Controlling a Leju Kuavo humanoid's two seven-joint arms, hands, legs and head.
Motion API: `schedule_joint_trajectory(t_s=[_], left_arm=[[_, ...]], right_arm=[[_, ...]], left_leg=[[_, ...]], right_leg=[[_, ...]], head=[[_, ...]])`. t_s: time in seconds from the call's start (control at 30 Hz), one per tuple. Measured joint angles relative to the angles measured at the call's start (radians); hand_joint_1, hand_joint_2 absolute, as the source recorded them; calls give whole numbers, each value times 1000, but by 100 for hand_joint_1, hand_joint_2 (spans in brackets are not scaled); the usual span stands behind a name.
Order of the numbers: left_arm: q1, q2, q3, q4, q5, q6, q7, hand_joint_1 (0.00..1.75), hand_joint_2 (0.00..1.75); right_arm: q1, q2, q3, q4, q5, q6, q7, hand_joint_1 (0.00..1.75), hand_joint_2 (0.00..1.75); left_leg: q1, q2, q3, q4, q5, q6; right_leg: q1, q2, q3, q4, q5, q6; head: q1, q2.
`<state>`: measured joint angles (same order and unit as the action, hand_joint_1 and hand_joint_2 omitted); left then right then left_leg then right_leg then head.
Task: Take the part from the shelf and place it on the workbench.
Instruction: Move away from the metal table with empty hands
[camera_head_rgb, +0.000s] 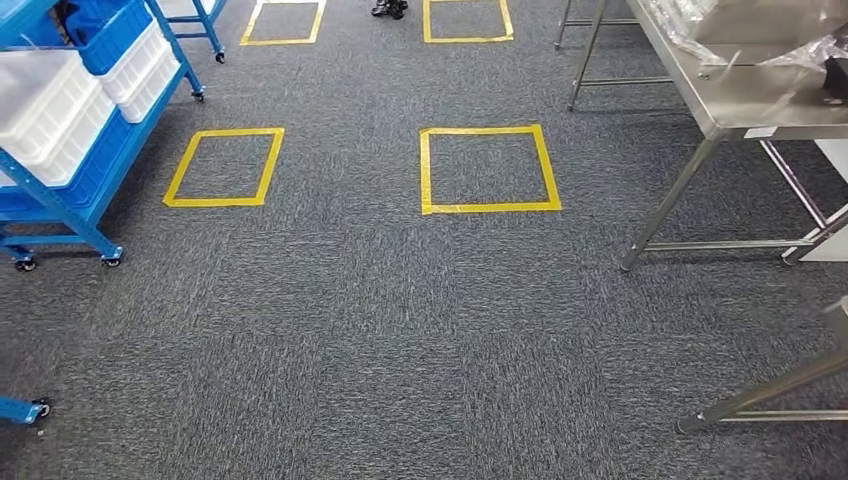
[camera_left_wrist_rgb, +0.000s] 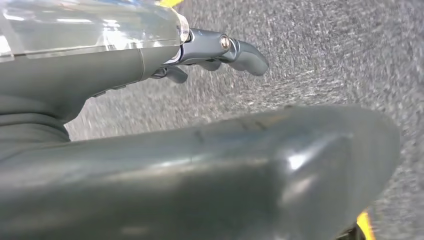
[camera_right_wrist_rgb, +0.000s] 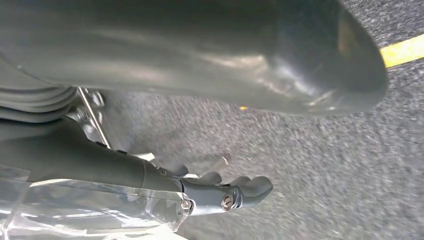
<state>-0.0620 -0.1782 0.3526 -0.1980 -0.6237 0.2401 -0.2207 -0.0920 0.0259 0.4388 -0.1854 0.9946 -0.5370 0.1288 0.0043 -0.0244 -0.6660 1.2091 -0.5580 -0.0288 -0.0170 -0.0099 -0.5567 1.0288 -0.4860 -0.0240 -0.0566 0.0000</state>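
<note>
Overall, the head view looks down on grey speckled carpet (camera_head_rgb: 380, 330).

**Floor markings:** four yellow tape squares.
- Two are whole, one on the left (camera_head_rgb: 230, 131) and one in the middle (camera_head_rgb: 490, 129).
- Two are cut off by the far edge of the view (camera_head_rgb: 282, 41) (camera_head_rgb: 468, 39).

**Left side:** parts of three blue metal wheeled shelves (camera_head_rgb: 60, 205).
- The middle one carries four white plastic crates (camera_head_rgb: 45, 115). Two are stacked nearest, and the other two are stacked beyond them.
- One blue plastic bin (camera_head_rgb: 110, 35) sits at the top with dark contents too small to identify.
- A second blue castor foot (camera_head_rgb: 20, 408) shows at the near left edge.

**Right side:** one stainless steel workbench (camera_head_rgb: 740, 100).
- Crumpled clear plastic bags (camera_head_rgb: 700, 25) lie on its top.
- One further steel leg (camera_head_rgb: 770, 385) crosses the near right corner.

**Task part:** it cannot be singled out, whether on the shelf or on the bench.

**Left hand (camera_left_wrist_rgb: 125, 70):** seen in its wrist view over carpet.
- The dark fingers (camera_left_wrist_rgb: 245, 55) are stretched out with a slight curl.
- The thick grey thumb (camera_left_wrist_rgb: 250, 170) stands well apart from them, with bare carpet between.
- Nothing is clasped.
- A clear glossy film (camera_left_wrist_rgb: 90, 25) lies along the back of the fingers. What it is cannot be told.

**Right hand (camera_right_wrist_rgb: 100, 167):** same condition.
- Its fingers (camera_right_wrist_rgb: 250, 189) are extended and its thumb (camera_right_wrist_rgb: 225, 50) is spread away from them.
- It grasps nothing.
- A similar clear film (camera_right_wrist_rgb: 90, 205) lies alongside the fingers.
</note>
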Motion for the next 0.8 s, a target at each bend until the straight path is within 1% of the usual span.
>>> schedule_joint_trajectory(t_s=[0.03, 0.07, 0.1, 0.13, 0.17, 0.2, 0.23, 0.27, 0.3, 0.33, 0.37, 0.4, 0.43, 0.47, 0.5, 0.53, 0.57, 0.6, 0.63, 0.67, 0.7, 0.73, 0.77, 0.8], left_arm=[[-2, 0, 6, 0, 10, -6, -6, 0, 0], [-2, -1, 14, 0, 23, -13, -11, 0, 0], [-2, -1, 24, 0, 40, -21, -16, 0, 0], [-2, -1, 35, 0, 57, -29, -19, 0, 0], [-3, -1, 47, 0, 75, -38, -20, 0, 0], [-6, -1, 60, 0, 93, -47, -21, 0, 0], [-10, -2, 74, 0, 112, -56, -22, 0, 0], [-14, -2, 89, 0, 131, -66, -22, 0, 0], [-18, -2, 105, 0, 152, -77, -22, 0, 0], [-22, -3, 122, 0, 173, -88, -21, 0, 0], [-23, -6, 139, 0, 191, -99, -20, 0, 0], [-27, -8, 157, 0, 207, -109, -18, 0, 0], [-32, -12, 173, 0, 217, -116, -17, 0, 0], [-38, -16, 187, 0, 225, -122, -16, 0, 0], [-44, -18, 198, 0, 232, -128, -16, 0, 0], [-49, -21, 208, 0, 239, -132, -16, 0, 0], [-52, -24, 218, 0, 248, -135, -15, 0, 0], [-53, -25, 228, 0, 260, -137, -14, 0, 0], [-54, -27, 240, 0, 276, -138, -11, 0, 0], [-55, -29, 253, 0, 294, -138, -8, 0, 0], [-56, -30, 267, 0, 311, -138, -5, 0, 0], [-59, -30, 282, 0, 329, -137, 0, 0, 0], [-61, -31, 297, 0, 346, -134, 5, 0, 0], [-62, -31, 312, 0, 364, -130, 12, 0, 0]], right_arm=[[0, 0, 0, 0, 3, 3, 0, 0, 0], [-1, 0, 0, 0, 7, 7, 0, 0, 0], [-3, 0, 0, 0, 11, 11, 0, 0, 0], [-5, 0, 0, 0, 14, 14, 0, 0, 0], [-7, 0, 1, 0, 16, 15, 0, 0, 0], [-9, 0, 1, 0, 17, 16, 1, 0, 0], [-11, 0, 1, 0, 19, 16, 2, 0, 0], [-12, 0, 1, 0, 19, 17, 4, 0, 0], [-14, 0, 1, 0, 20, 18, 5, 0, 0], [-17, 1, 1, -1, 22, 19, 6, 0, 0], [-19, 1, 1, -2, 23, 21, 8, 0, 0], [-22, 0, 1, -2, 25, 24, 8, 0, 0], [-24, 0, 1, -3, 26, 28, 8, 0, 0], [-24, -1, 1, -3, 28, 31, 9, 0, 0], [-24, -1, 1, -3, 29, 35, 9, 0, 0], [-23, -1, 1, -3, 31, 39, 9, 0, 0], [-23, -2, 1, -3, 31, 43, 9, 0, 0], [-23, -2, 1, -3, 32, 47, 9, 0, 0], [-24, -2, 1, -3, 33, 50, 9, 0, 0], [-24, -2, 1, -3, 34, 54, 9, 0, 0], [-24, -2, 1, -3, 36, 58, 9, 0, 0], [-24, -3, 1, -3, 37, 62, 9, 0, 0], [-25, -3, 1, -3, 39, 66, 9, 0, 0], [-27, -3, 1, -3, 41, 70, 10, 0, 0]], left_leg=[[1, 8, -27, 58, -22, -2], [1, 12, -41, 89, -27, -2], [1, 15, -36, 82, -13, 0], [0, 21, -12, 36, 15, 3], [-3, 35, 26, -34, 48, 9], [-9, 61, 62, -103, 71, 18], [-15, 82, 88, -155, 84, 27], [-21, 97, 100, -183, 88, 34], [-26, 99, 101, -192, 86, 39], [-27, 86, 101, -197, 89, 44], [-25, 75, 105, -203, 95, 47], [-21, 64, 110, -212, 100, 53], [-17, 52, 114, -220, 107, 58], [-14, 41, 118, -224, 112, 61], [-14, 29, 117, -226, 113, 64], [-13, 16, 116, -225, 114, 65], [-13, 2, 117, -224, 114, 65], [-12, -13, 117, -222, 113, 64], [-11, -27, 118, -218, 111, 61], [-9, -41, 119, -213, 109, 57], [-8, -53, 116, -206, 104, 51], [-7, -65, 112, -197, 100, 44], [-6, -75, 106, -191, 98, 38], [-5, -84, 100, -188, 97, 31]], right_leg=[[3, -14, 0, 0, -1, -2], [6, -27, 0, 0, -2, -3], [8, -40, 1, 0, -3, -4], [10, -51, 3, 0, -5, -4], [11, -62, 5, 0, -6, -3], [14, -72, 8, 1, -8, 0], [15, -82, 10, 0, -10, 3], [16, -92, 12, 0, -12, 7], [16, -102, 14, -1, -13, 12], [15, -112, 17, -2, -14, 17], [13, -113, 20, -1, -17, 23], [12, -98, 18, 10, -27, 28], [11, -72, 6, 42, -48, 32], [9, -40, -16, 93, -77, 35], [7, -14, -48, 158, -109, 37], [5, -1, -80, 221, -133, 39], [3, 4, -103, 260, -139, 42], [0, 6, -110, 266, -125, 45], [-3, 8, -100, 231, -92, 48], [-8, 19, -76, 169, -50, 51], [-13, 42, -50, 103, -18, 54], [-16, 62, -30, 51, 3, 56], [-16, 77, -20, 23, 10, 54], [-15, 82, -19, 16, 7, 51]], head=[[0, 0], [0, 0], [0, 0], [0, 0], [0, 0], [0, 0], [0, 0], [0, 0], [0, 0], [0, 0], [0, 0], [0, 0], [0, 0], [0, 0], [0, 0], [0, 0], [0, 0], [0, 0], [0, 0], [0, 0], [0, 0], [0, 0], [0, 0], [0, 0]])
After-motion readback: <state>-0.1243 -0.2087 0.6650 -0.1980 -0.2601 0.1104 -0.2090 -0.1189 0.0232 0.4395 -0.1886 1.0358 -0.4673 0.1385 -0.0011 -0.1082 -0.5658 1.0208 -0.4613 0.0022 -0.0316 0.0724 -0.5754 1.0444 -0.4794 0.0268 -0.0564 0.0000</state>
